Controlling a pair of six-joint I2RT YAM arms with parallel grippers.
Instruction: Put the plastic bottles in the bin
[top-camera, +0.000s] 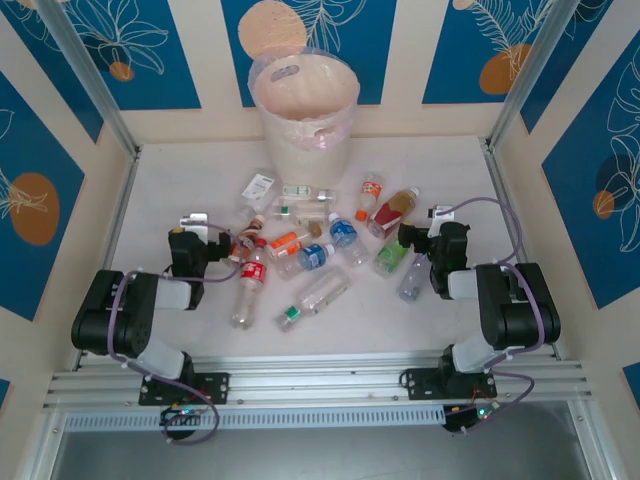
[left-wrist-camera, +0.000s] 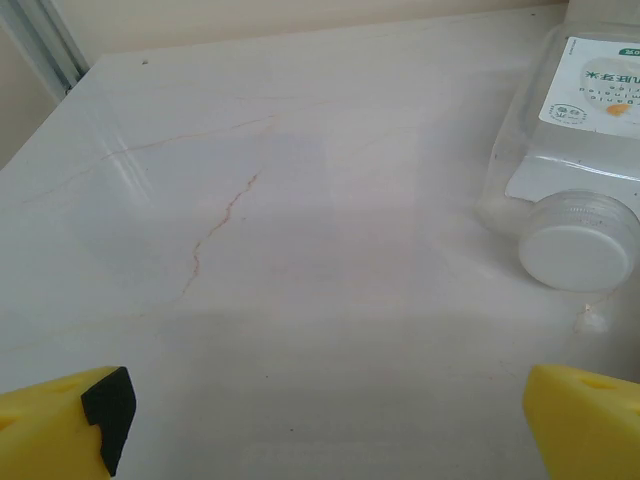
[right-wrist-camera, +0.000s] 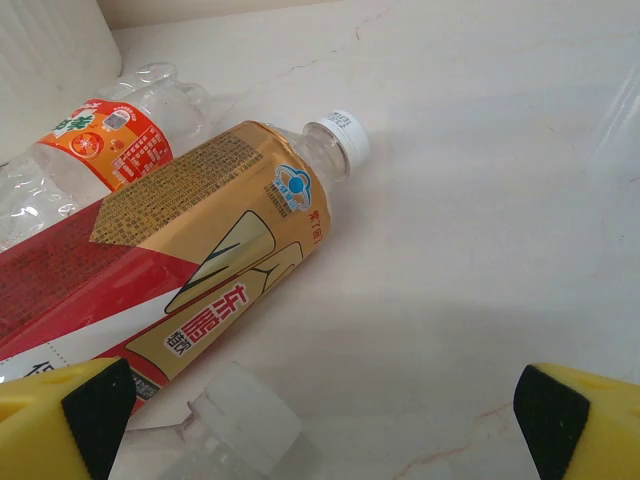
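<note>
Left gripper (left-wrist-camera: 320, 420) and right gripper (right-wrist-camera: 320, 425) both had fingers wide apart, nothing held, plastic bottles (top-camera: 318, 292) lay scattered mid-table w/ the bin (top-camera: 300, 130) at the far edge, so prob step one: drop onto a bottle & close.

Red-and-gold labelled bottle (right-wrist-camera: 215, 270) lying on pale bench (right-wrist-camera: 480, 200), orange-labelled bottle (right-wrist-camera: 110, 145) just behind, white-capped bottle (right-wrist-camera: 240, 425) nearest, end effector (right-wrist-camera: 322, 415) spread wide

Left claw (left-wrist-camera: 325, 420) splayed wide, right claw (right-wrist-camera: 322, 410) likewise

Blue leaf-patterned walls (top-camera: 140, 50), pale marbled table (top-camera: 200, 340)
</note>
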